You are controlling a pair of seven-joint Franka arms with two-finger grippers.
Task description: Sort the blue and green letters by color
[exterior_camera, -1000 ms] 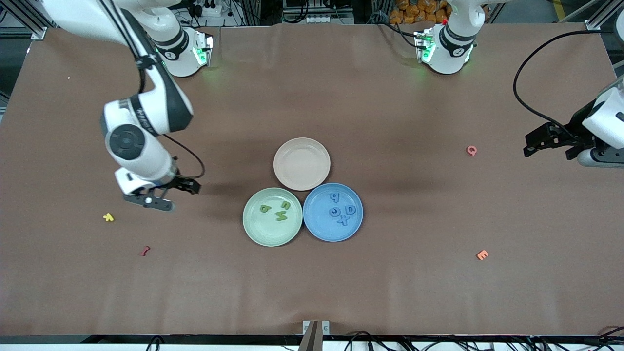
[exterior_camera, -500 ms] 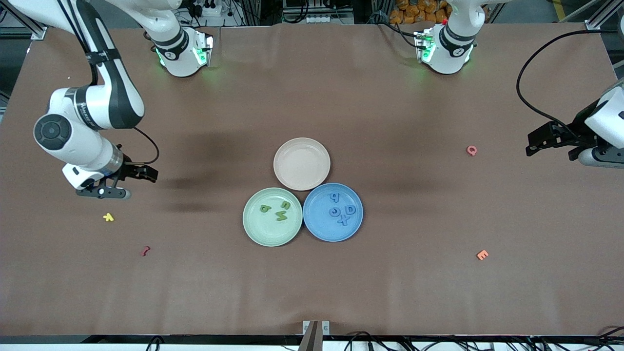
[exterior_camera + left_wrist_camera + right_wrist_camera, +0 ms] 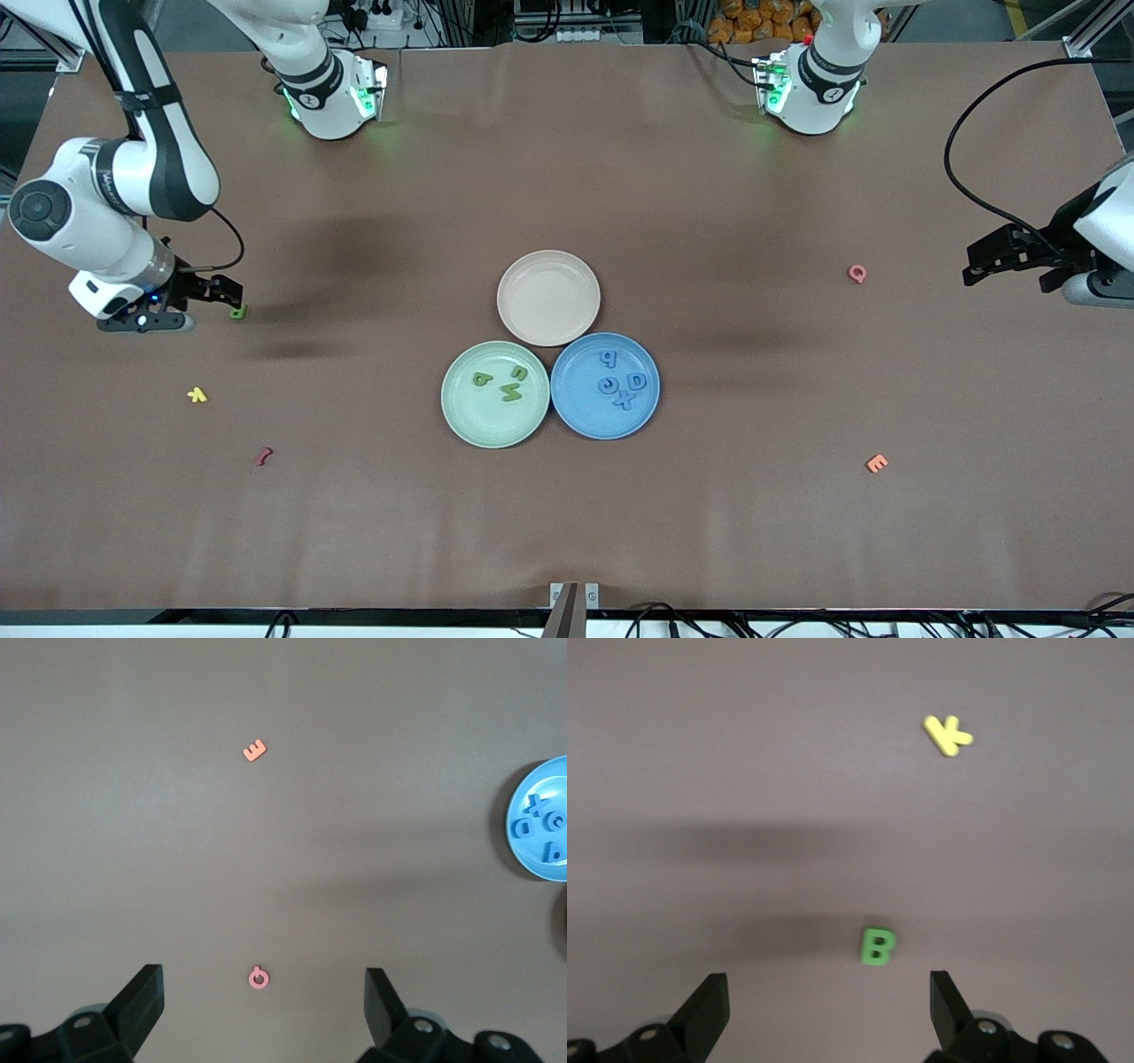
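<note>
One green letter left to sort.

Nearest you, the blue plate (image 3: 605, 416) holds four blue letters (image 3: 621, 382) and the green plate (image 3: 469, 416) three green letters (image 3: 500, 382). Your last piece, the green B (image 3: 236, 311), lies on the table toward the right arm's end, just beside the right gripper (image 3: 146, 321), jaws released. The left gripper (image 3: 1010, 257) waits, jaws spread, empty.

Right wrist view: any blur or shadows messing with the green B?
Right wrist view: green B slightly soft but readable, a dark shadow band ending right beside it; yellow K soft-edged too. Front view: sharp, with soft arm shadows on the table near the right claw. Left wrist view: crisp, with a faint shadow band near the blue plate.
</note>
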